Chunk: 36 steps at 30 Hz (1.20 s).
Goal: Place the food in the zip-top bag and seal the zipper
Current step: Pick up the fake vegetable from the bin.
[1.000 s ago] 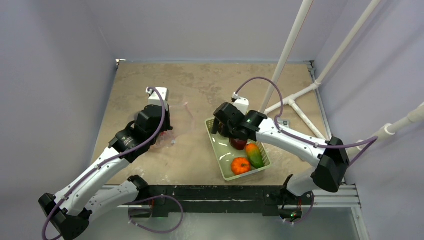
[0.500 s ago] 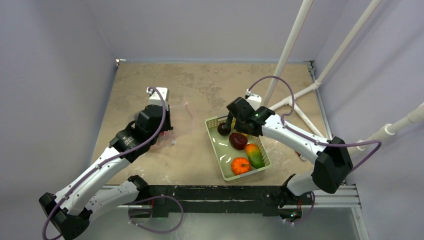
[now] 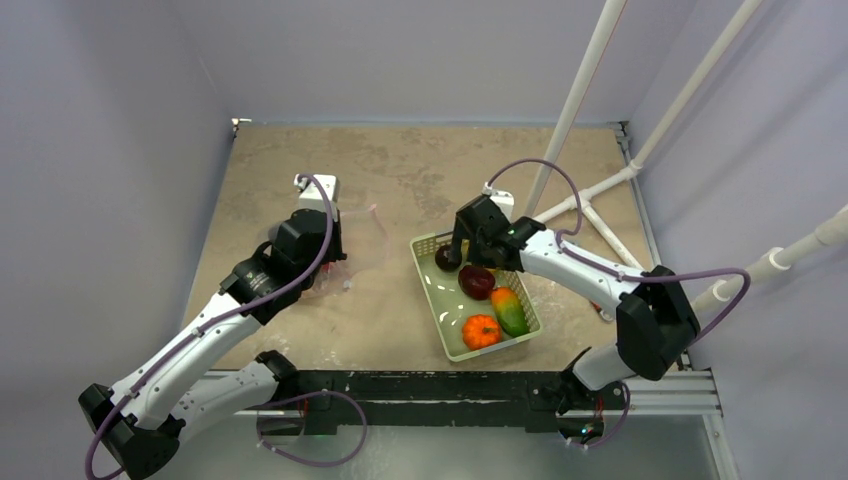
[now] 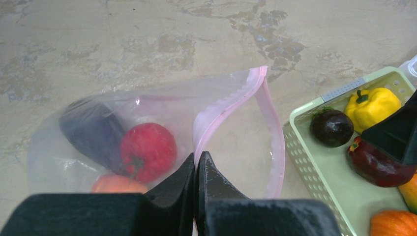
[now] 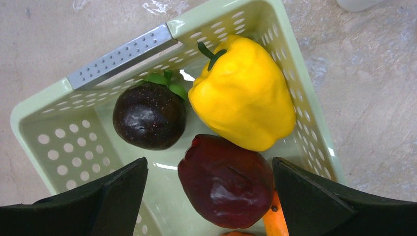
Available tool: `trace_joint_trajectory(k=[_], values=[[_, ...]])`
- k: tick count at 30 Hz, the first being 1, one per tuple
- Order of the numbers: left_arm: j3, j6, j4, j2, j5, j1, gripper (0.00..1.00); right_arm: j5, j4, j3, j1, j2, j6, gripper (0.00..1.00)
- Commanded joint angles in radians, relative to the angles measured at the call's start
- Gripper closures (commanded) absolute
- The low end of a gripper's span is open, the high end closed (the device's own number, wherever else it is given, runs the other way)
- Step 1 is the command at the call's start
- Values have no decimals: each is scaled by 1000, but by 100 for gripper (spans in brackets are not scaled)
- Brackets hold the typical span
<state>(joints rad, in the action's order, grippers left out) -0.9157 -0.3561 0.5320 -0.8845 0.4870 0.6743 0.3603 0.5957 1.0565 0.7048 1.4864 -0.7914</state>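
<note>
Mottled tan, the desk [image 3: 400, 170] is closed in by pale lilac walls [image 3: 400, 60], and a green basket [image 3: 432, 295] is set on it in front of the right arm. The task is judged to be under way but less than half done. To the left of the basket the bag [image 4: 147, 103] is laid flat, and three pieces are already seen inside it: an eggplant [image 4: 91, 132], a tomato [image 4: 147, 145] and an orange piece [image 4: 115, 184], partly hidden. One lip of the pink zipper [image 4: 228, 101] is pinched between the closed fingers of the left gripper [image 4: 196, 160], so that the mouth is held gaping toward the basket; nothing has been sealed. Five pieces are left in the basket: a pepper [image 5: 241, 98] and a dark round fruit [image 5: 150, 115] at its far end, a dark red fruit [image 5: 226, 182] beside them toward the middle, and an orange-green piece [image 3: 510, 310] and a pumpkin [image 3: 481, 331] at its near end. The right gripper [image 5: 209, 167] is held above the basket's far end with its fingers spread wide and nothing between them; the dark red fruit appears to be lined up for the next pick. Compared with a second ago, the right gripper has been shifted off the basket's far-left corner, so the dark round fruit, covered then, is now exposed; since half a second ago it has barely moved. No change is seen in the left arm or the bag.
</note>
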Motion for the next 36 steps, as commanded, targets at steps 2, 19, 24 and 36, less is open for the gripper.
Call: trace_joint_trajectory(k=[2, 19, 24, 36], values=[[4, 3, -38, 1, 16, -2, 100, -76, -53, -30, -6, 6, 77, 1], [3, 4, -38, 1, 16, -3, 100, -76, -39, -27, 3, 37, 116, 1], [2, 5, -38, 0, 15, -4, 100, -75, -14, -13, 28, 52, 116, 1], [2, 5, -38, -1, 12, -4, 100, -21, 53, 44, 106, 124, 64, 10]])
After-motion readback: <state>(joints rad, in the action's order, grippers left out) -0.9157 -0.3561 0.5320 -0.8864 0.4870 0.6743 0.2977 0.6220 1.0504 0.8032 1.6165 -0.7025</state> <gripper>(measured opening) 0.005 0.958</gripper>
